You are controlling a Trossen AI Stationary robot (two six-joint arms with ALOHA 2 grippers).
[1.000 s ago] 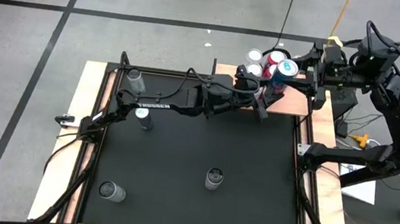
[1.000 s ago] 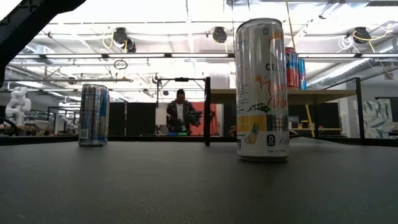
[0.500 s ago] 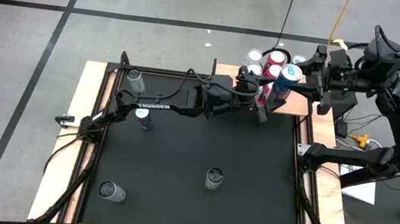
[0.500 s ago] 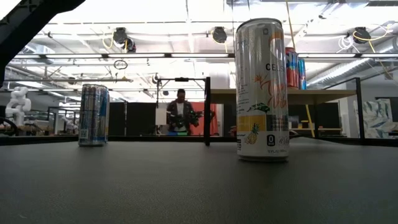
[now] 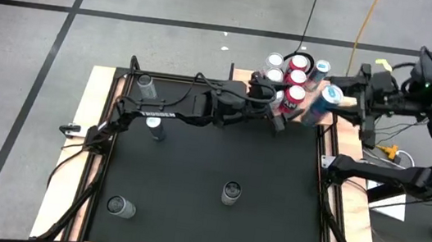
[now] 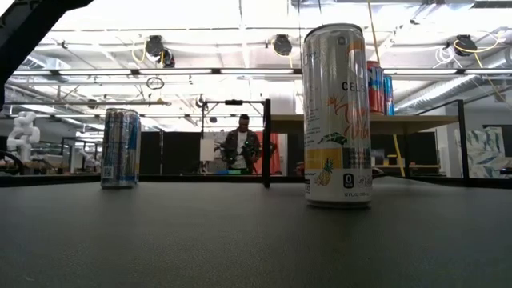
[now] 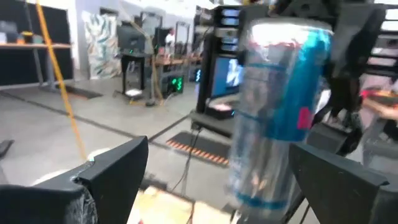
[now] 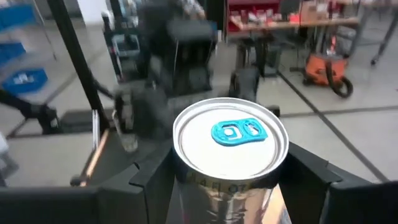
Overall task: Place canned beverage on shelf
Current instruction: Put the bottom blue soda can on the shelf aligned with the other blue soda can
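From above I see my right gripper clamped around a blue and silver can, holding it over the right end of the shelf, the small light-wood board at the far right corner of the table. The can is tilted: its long axis leans with the silver top and blue tab pointing away from the table's middle, toward the right arm's side, and the base angled back toward the cluster of cans already standing on the shelf. In the right wrist view the lid faces the camera nearly head-on, with a dark finger on either side of the body. My left gripper sits just beside the can on its table side, near the red cans, and its jaws are spread wide with nothing between them; in the left wrist view the blue and silver can stands roughly upright in the gap beyond the two parted fingers, not touching either. On the black tabletop, four more cans stand upright and well apart: one at the far left, one near the left arm, one near the middle and one toward the near left. At table height a tall pale can stands close by, and a person is far off in the room.
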